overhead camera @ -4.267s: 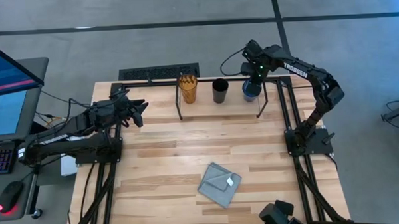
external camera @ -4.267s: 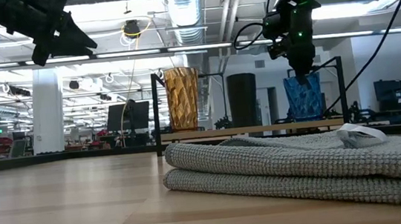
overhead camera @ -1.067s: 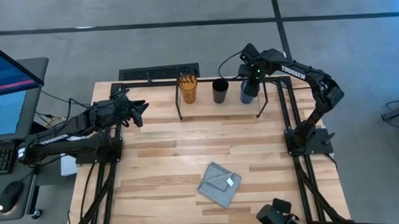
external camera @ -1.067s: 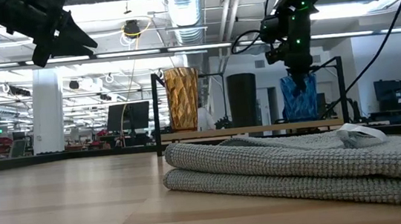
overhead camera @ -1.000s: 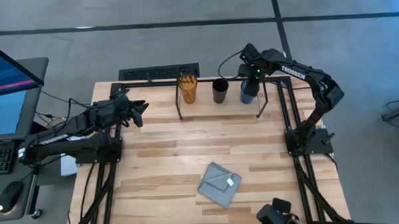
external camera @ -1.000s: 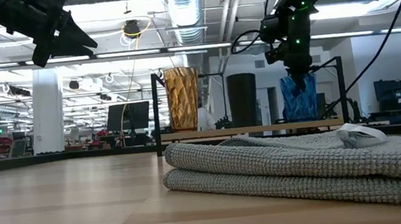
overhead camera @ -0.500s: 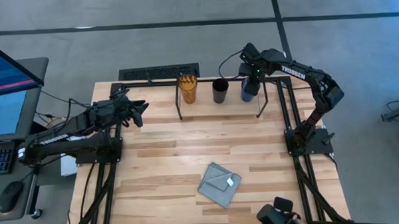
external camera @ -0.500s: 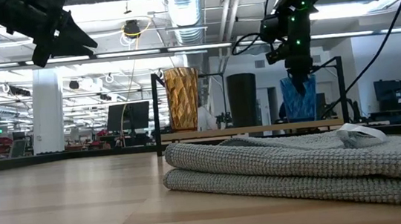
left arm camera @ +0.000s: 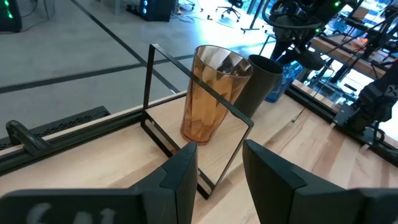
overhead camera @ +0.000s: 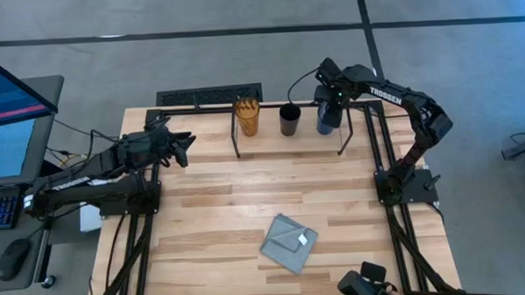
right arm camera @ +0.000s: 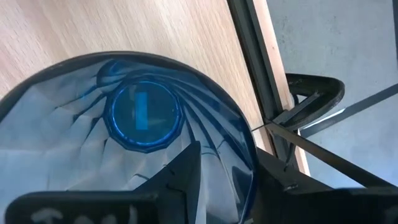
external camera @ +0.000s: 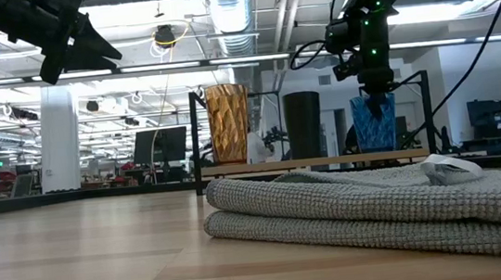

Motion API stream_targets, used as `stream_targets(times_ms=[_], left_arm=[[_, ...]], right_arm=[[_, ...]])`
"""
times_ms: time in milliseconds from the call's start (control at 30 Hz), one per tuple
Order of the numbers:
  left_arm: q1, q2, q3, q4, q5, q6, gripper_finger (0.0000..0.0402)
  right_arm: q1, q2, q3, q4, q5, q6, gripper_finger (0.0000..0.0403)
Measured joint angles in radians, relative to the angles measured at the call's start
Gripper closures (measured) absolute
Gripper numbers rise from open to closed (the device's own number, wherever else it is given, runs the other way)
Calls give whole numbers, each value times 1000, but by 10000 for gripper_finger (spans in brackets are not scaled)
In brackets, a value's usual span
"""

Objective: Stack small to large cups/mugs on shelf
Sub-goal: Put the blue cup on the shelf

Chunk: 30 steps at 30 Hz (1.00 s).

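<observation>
The right gripper is at the blue cup's rim, and the cup still stands on the shelf beside the black cup. The blue cup is ribbed, see-through plastic. The amber tumbler is faceted. The left gripper hovers part open.

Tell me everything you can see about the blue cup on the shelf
The blue cup is translucent, faceted plastic by its look, handleless, wider at the rim than the base. It stands upright at the shelf's right end, beside the black cup. The right claw reaches down at its rim, one finger inside and one outside the wall.
</observation>
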Motion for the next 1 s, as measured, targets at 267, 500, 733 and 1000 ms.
stream_targets(times_ms=[267,500,733,1000], left_arm=[[0,0,0,0,0,0,283],[0,0,0,0,0,0,283],[0,0,0,0,0,0,283],[0,0,0,0,0,1,283]], right_arm=[[0,0,0,-17,0,0,276],[-1,0,0,-12,1,3,276],[-1,0,0,-5,1,4,276],[7,0,0,-3,2,4,269]])
